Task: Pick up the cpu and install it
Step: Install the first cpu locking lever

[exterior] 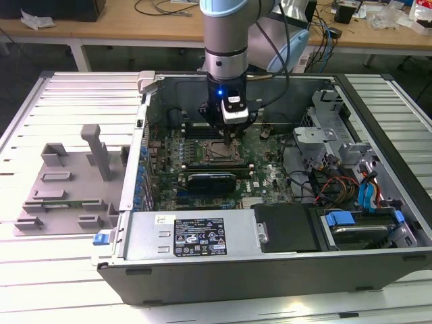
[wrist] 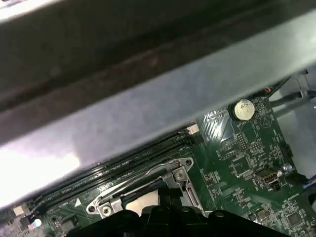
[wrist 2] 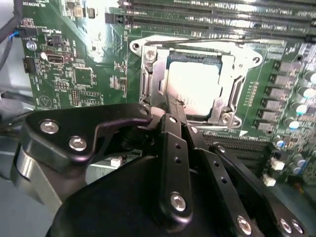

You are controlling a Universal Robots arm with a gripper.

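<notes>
Inside the socket frame (wrist 2: 192,81) on the green board (wrist 2: 79,74) lies the cpu (wrist 2: 195,84), flat and shiny, in the second wrist view. The hand (wrist 2: 170,111) sits just above its edge with fingers pinched close together, holding nothing. The open computer case (exterior: 223,260) rests on the surface (exterior: 40,283).

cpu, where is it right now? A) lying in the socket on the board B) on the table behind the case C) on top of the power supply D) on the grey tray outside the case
A: in the second wrist view the silvery cpu lies inside the metal socket frame on the green board, with the pincer right at its edge.
</notes>
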